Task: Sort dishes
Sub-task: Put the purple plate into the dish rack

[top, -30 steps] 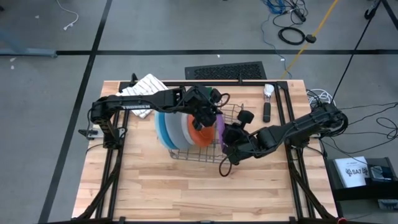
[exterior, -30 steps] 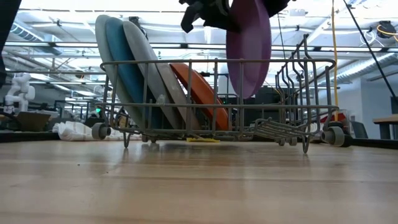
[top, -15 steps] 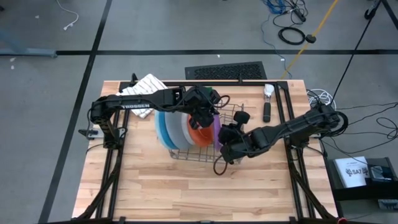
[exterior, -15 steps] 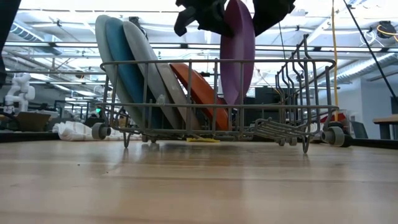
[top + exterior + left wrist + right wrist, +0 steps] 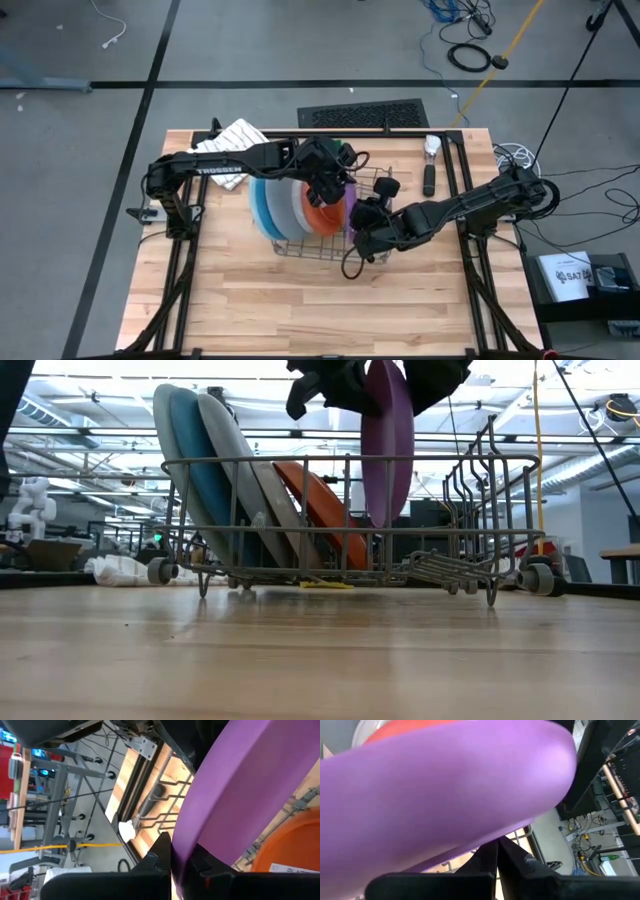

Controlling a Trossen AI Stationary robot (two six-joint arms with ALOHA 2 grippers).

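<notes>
Both claws, the left claw at 12 o'clock and the right claw just beside it, are clenched on the upright purple plate, held edge-down over the rack slot beside the orange plate.

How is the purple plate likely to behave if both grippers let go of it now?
The purple plate is probably stiff: pinched at its rim, it shows no bend. Being round and on edge above the wire rack, it would likely drop in and lean against the orange plate.

purple plate turned more edge-on, shifted toward orange plate
</notes>
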